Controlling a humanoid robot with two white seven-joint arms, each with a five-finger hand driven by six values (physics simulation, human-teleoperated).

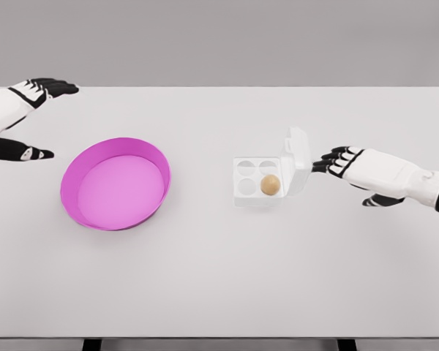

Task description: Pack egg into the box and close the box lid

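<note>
One egg point(270, 184) sits boxed, left of right hand point(335, 160).

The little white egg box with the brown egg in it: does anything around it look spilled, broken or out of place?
Nothing stands out. The white four-cup egg box sits flat, lid up, one brown egg seated in a cup. The empty round pink bowl stands upright.
</note>
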